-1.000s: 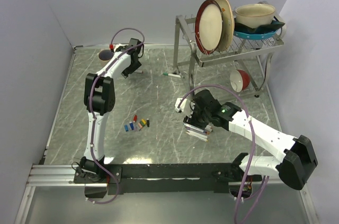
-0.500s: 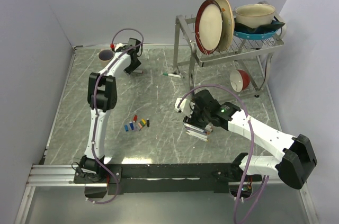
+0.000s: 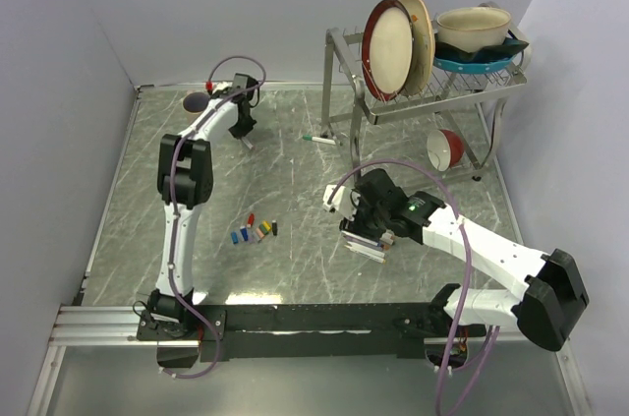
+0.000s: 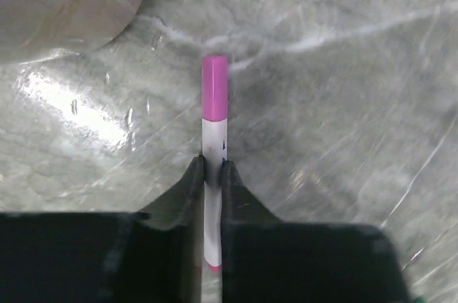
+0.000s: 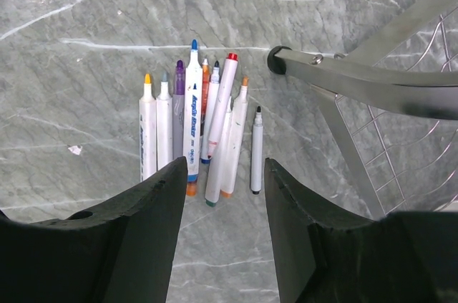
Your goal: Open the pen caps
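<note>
Pink pen cap point(image 4: 215, 88) sat unopened at the table's point(image 3: 295, 180) far left, the left gripper point(image 4: 212, 168) clamped on the white barrel point(image 4: 213, 142) just below it.
Light, slick and press-fitted, the cap looked best pinched around its middle and pulled straight; the right gripper point(image 5: 225, 170) hung half open, empty, over uncapped pens point(image 5: 193, 138).

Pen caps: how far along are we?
Done: a cluster of uncapped markers lies below the open right gripper, and loose caps sit in a row mid-table. In hand: the left gripper is shut on a marker whose pink cap is on. Left: that cap, and possibly the pen by the rack.
</note>
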Controlling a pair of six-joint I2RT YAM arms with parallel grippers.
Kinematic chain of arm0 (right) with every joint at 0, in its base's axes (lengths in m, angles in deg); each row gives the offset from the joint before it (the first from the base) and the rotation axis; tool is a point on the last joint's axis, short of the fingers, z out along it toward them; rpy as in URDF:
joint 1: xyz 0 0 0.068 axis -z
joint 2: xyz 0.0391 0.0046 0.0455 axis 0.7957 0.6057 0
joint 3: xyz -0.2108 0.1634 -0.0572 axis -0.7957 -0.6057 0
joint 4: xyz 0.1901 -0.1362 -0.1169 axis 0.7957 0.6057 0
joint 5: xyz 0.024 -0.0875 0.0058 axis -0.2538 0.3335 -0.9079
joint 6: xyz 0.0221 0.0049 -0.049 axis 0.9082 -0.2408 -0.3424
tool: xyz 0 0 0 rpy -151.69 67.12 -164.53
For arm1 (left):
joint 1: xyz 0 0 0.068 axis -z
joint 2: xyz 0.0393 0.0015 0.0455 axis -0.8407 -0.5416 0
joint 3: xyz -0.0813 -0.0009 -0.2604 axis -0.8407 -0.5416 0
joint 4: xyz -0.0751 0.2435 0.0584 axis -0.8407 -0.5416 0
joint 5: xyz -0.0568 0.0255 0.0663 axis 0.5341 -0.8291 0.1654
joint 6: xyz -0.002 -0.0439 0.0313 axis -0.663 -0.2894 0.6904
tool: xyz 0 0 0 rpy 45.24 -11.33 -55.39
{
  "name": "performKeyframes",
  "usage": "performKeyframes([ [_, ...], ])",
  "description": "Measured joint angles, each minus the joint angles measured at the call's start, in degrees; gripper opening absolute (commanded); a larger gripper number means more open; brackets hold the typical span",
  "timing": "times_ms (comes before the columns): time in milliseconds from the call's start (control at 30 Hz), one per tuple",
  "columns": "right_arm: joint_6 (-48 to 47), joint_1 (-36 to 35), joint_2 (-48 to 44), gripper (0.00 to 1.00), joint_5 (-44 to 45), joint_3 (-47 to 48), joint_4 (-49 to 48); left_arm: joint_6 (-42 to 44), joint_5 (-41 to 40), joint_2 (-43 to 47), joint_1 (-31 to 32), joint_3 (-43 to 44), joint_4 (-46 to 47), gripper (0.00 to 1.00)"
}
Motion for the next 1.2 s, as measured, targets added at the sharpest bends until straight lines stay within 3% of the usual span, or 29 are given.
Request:
performKeyframes([
  [133, -0.22, -0.11, -0.33, 0.55, -0.46, 0.00, 0.00, 5.03, 2.71, 7.08, 0.00, -12.63, 6.23, 0.02],
  [267, -0.48, -0.15, -0.37, 0.54, -1.33, -0.02, 0.02, 10.38, 8.50, 17.49, 0.24, -29.79, 14.23, 0.14],
  [433, -1.07, -0.22, -2.60, 0.54, -3.43, -0.59, 0.00, 14.32, 14.21, 25.83, 1.60, -43.47, 21.27, 0.13],
  [767, -1.70, -0.24, -4.46, 0.54, -6.88, -0.96, 0.02, 16.72, 12.28, 29.57, 5.27, -52.30, 31.67, 0.25],
  [1200, -2.78, -0.24, -4.31, 0.55, -8.90, -0.96, -0.15, 16.74, 5.20, 28.68, 10.34, -51.19, 30.12, 0.28],
])
